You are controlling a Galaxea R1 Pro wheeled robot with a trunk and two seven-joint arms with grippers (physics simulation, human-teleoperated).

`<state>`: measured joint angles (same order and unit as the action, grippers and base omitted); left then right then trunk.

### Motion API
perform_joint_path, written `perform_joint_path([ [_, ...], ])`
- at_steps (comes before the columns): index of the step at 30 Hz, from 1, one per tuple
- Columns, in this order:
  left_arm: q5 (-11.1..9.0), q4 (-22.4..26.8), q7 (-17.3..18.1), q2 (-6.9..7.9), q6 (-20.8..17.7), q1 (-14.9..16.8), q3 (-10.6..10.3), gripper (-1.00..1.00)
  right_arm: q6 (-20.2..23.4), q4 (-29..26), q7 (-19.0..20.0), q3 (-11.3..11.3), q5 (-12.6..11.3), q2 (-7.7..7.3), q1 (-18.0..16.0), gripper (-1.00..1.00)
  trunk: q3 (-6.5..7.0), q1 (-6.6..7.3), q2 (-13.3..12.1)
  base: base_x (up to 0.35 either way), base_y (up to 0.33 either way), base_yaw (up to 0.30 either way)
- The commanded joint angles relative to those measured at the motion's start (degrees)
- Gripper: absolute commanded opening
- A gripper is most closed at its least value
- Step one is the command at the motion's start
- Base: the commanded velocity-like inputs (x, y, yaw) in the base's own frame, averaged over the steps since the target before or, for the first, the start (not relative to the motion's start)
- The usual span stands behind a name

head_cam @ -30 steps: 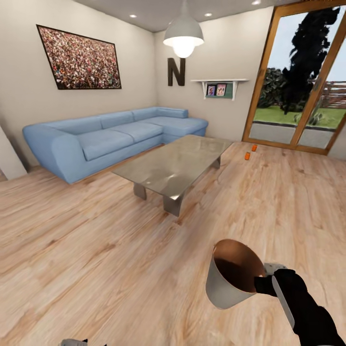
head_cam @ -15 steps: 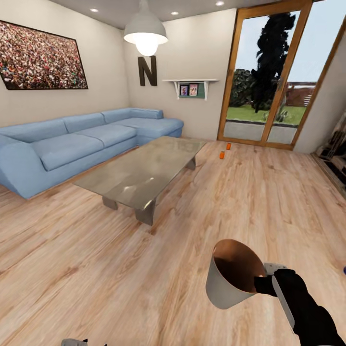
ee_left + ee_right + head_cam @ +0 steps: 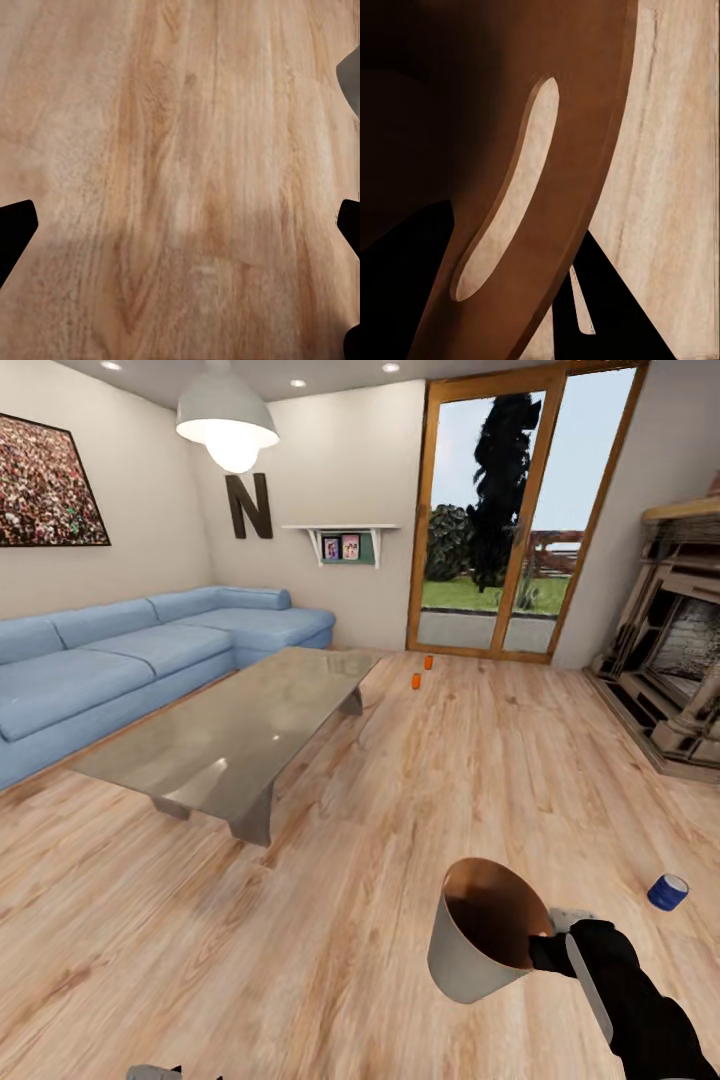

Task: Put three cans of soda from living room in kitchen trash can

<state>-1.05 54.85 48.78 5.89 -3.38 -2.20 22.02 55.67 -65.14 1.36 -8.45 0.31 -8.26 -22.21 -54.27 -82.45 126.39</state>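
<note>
3 cans lay ahead: blue can (image 3: 667,892) upright nearest the right gripper (image 3: 552,950), which clasped the bin (image 3: 480,945); left fingers (image 3: 15,232) spread, empty.

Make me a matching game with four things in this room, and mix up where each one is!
Things:
1. blue soda can
2. two orange soda cans
3. trash can
4. sofa

Places:
A. against the wall under the letter N
B. held at its rim by the right gripper
C. standing upright on the floor, on the fireplace side
D. on the floor in front of the glass garden doors

Pairs: 1-C, 2-D, 3-B, 4-A
</note>
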Motion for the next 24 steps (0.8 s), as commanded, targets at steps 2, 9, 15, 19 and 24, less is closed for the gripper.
perform_joint_path([
  [2,0.0,0.0,0.0,0.00,0.0,0.0,0.0,1.00,0.0,0.0,0.4,0.0,-0.8,0.00,0.0,-1.00,0.01,0.00,0.0,0.005,-0.004,-0.275],
  [9,0.0,0.0,0.0,0.00,0.0,0.0,0.0,1.00,0.0,0.0,0.4,0.0,-0.8,0.00,0.0,-1.00,0.01,0.00,0.0,0.001,-0.001,-0.276],
  [15,0.0,0.0,0.0,0.00,0.0,0.0,0.0,1.00,0.0,0.0,0.4,0.0,-0.8,0.00,0.0,-1.00,0.01,0.00,0.0,0.000,0.000,-0.249],
  [19,0.0,0.0,0.0,0.00,0.0,0.0,0.0,1.00,0.0,0.0,0.4,0.0,-0.7,0.00,0.0,-1.00,0.01,0.00,0.0,0.000,0.000,-0.058],
  [24,0.0,0.0,0.0,0.00,0.0,0.0,0.0,1.00,0.0,0.0,0.4,0.0,-0.7,0.00,0.0,-1.00,0.01,0.00,0.0,0.000,0.000,-0.021],
])
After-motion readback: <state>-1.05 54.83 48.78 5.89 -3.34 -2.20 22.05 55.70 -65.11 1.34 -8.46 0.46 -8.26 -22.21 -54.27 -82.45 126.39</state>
